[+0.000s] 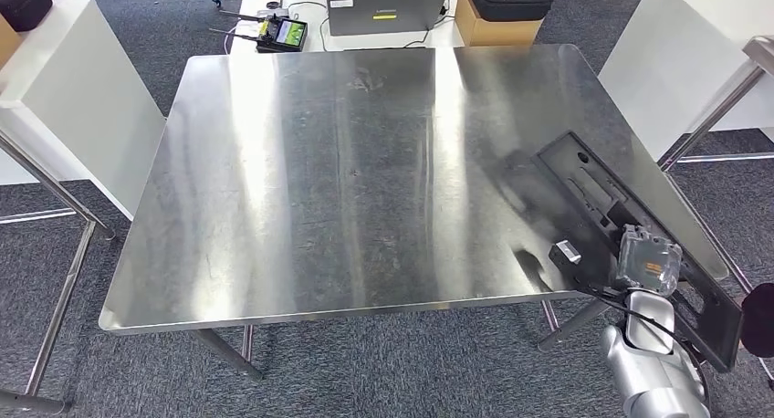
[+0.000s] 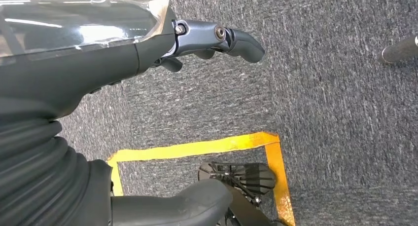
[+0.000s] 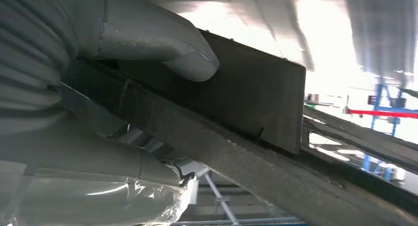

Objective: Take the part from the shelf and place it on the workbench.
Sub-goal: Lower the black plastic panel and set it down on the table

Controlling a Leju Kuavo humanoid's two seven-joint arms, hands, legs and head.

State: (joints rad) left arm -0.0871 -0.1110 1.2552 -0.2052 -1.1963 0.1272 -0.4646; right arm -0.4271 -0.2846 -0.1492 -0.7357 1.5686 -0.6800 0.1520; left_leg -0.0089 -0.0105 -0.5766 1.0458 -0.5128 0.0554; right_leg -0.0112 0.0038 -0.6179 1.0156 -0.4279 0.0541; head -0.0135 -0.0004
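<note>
The part (image 1: 593, 194) is a long flat black panel with cut-outs. It lies slanted over the right front corner of the steel workbench (image 1: 365, 181), with its near end sticking out past the edge. My right hand (image 1: 650, 265) grips the panel near its middle. In the right wrist view the thumb (image 3: 148, 38) presses on the panel's face (image 3: 256, 97) and the fingers sit under it. My left hand (image 2: 98, 63) hangs over the carpet, its dark fingers (image 2: 231, 38) loosely extended and holding nothing.
Behind the workbench a white table carries a laptop (image 1: 388, 7), a handheld controller (image 1: 281, 33) and a cardboard box (image 1: 488, 27) with a black case on it. A white cabinet (image 1: 82, 89) stands at the left, a white panel (image 1: 694, 62) at the right. Yellow tape (image 2: 197, 148) marks the carpet.
</note>
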